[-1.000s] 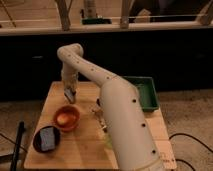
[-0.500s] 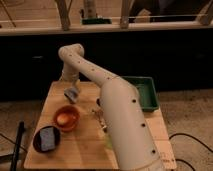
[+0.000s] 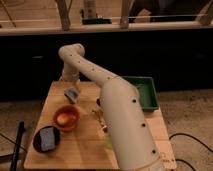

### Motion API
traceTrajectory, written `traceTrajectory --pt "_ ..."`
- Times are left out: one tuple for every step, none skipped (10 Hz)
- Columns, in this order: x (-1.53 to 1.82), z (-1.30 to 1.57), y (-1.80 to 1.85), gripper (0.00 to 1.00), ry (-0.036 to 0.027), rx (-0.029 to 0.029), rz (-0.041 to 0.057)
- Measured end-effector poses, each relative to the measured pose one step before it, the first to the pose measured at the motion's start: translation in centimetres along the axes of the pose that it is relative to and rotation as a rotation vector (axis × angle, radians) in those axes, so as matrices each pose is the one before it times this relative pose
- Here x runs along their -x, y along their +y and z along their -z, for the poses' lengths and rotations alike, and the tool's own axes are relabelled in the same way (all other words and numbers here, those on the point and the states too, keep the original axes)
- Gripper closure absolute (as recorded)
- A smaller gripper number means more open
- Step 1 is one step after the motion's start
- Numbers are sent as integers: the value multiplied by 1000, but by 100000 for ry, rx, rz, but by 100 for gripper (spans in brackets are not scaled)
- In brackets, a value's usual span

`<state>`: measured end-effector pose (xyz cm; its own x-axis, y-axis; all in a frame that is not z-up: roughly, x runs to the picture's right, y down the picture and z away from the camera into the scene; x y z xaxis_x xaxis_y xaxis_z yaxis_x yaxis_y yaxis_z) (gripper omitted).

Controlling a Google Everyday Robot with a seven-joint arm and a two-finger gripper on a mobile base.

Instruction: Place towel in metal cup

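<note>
A light wooden table (image 3: 75,150) stands against a dark counter front. An orange bowl (image 3: 66,117) sits on its left half, with a dark bowl (image 3: 46,139) just beside it at the near left corner. A green tray (image 3: 148,95) rests at the far right edge. A few small pale objects (image 3: 100,116), too indistinct to name, lie near the centre, partly hidden by the robot's arm. The gripper (image 3: 72,93) hangs over the table's far left area, beyond the orange bowl.
</note>
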<state>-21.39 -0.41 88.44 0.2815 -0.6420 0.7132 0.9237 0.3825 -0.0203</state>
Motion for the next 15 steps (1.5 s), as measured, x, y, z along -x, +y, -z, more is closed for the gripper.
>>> traceTrajectory --pt "66 -57 103 20 -220 191 148" --pt "-50 -7 -33 20 115 -318 202" --pt "-26 33 -87 20 98 -475 177" --pt "-46 -7 32 20 97 -440 2" --pt "-62 110 2 20 209 -588 154" --pt "-4 29 0 20 -27 -351 137" --pt "-33 54 43 20 -28 -374 106" --pt "-2 19 56 20 -131 -412 163" --pt "14 3 26 20 -101 -281 138" --pt "-2 19 54 20 -104 -342 142" --pt "-17 146 5 20 44 -411 207" --pt "16 -24 -14 20 -44 -44 20" --pt "17 19 -35 20 -2 -36 36" --pt "-21 -11 54 20 -9 40 -61" --pt "17 -9 -29 20 -11 -2 44"
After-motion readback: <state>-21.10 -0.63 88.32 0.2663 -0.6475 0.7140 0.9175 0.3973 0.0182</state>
